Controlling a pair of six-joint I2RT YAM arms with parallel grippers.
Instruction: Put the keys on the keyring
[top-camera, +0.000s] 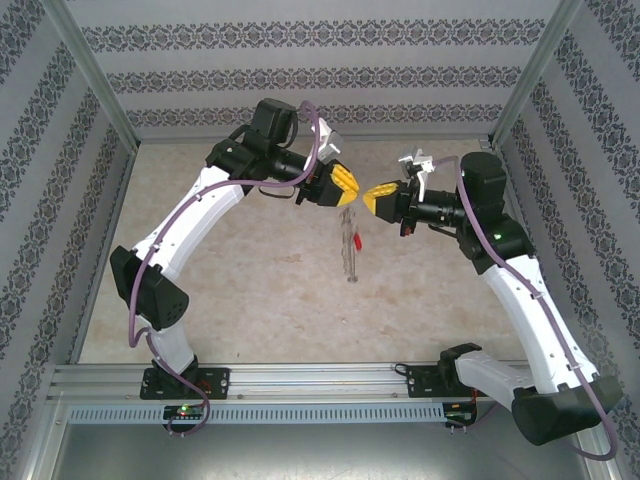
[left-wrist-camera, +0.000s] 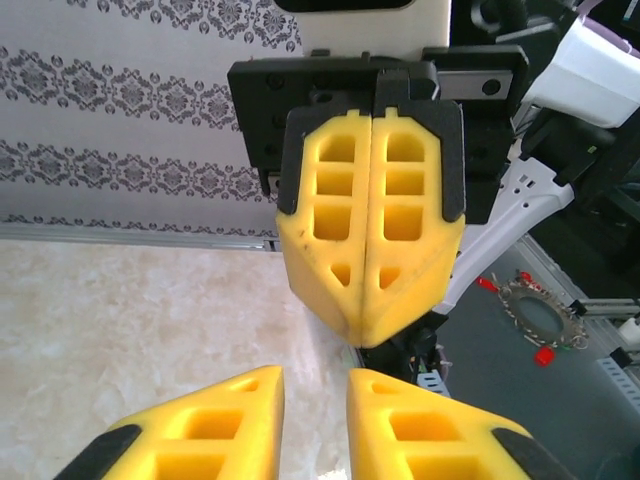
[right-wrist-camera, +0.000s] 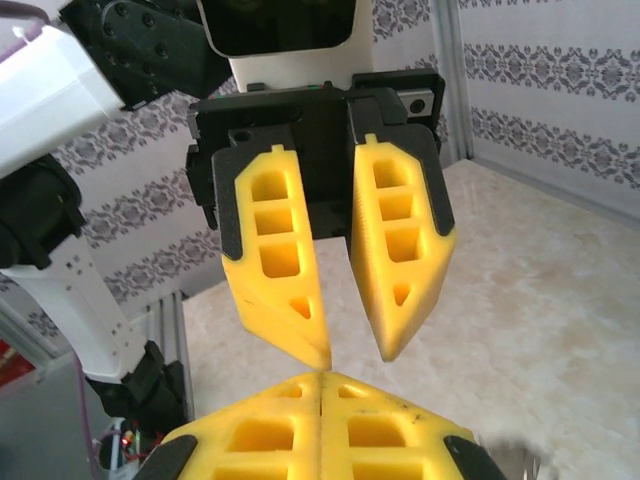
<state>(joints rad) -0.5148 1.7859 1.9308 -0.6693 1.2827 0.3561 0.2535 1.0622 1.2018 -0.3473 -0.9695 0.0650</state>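
The keyring (top-camera: 351, 258), a thin pale loop, lies on the table below the gap between both grippers. The red-headed key (top-camera: 357, 240) sits beside its middle. My left gripper (top-camera: 350, 188) (left-wrist-camera: 315, 372) (right-wrist-camera: 355, 358) hovers above, open and empty. Facing it tip to tip, my right gripper (top-camera: 372, 200) (left-wrist-camera: 368, 338) (right-wrist-camera: 320, 378) is shut with nothing showing between its fingers. One left fingertip (right-wrist-camera: 322, 360) almost touches the right gripper's point.
In the left wrist view a silvery fringed ring (left-wrist-camera: 540, 318) with small red pieces lies on a dark surface to the right, past the right arm's white link (left-wrist-camera: 520, 205). Patterned walls (top-camera: 300, 70) enclose the table (top-camera: 250, 300). A metal rail (top-camera: 300, 380) runs along its near edge.
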